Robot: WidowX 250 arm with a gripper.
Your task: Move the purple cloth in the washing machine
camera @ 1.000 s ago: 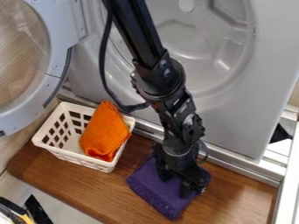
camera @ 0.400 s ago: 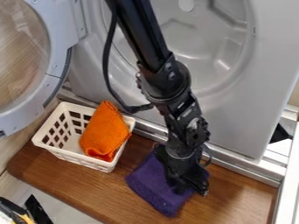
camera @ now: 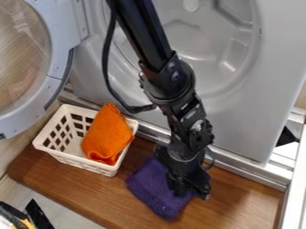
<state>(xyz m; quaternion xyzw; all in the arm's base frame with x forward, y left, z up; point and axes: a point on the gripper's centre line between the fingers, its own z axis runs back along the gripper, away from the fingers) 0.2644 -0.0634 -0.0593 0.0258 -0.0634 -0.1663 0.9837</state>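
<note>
Camera view — purple cloth (camera: 151, 187) lies beneath the hand (camera: 190, 189) — spread or pinching, I can't tell.

We find part of the purple cloth (camera: 146, 182) hidden under the gripper (camera: 190, 188); the top edge crops the arm (camera: 143, 38), the left edge the round door (camera: 58, 67); the orange cloth (camera: 108, 134) masks some basket (camera: 45, 145) interior; we cannot identify the cropped near-left object (camera: 12, 215).
</note>
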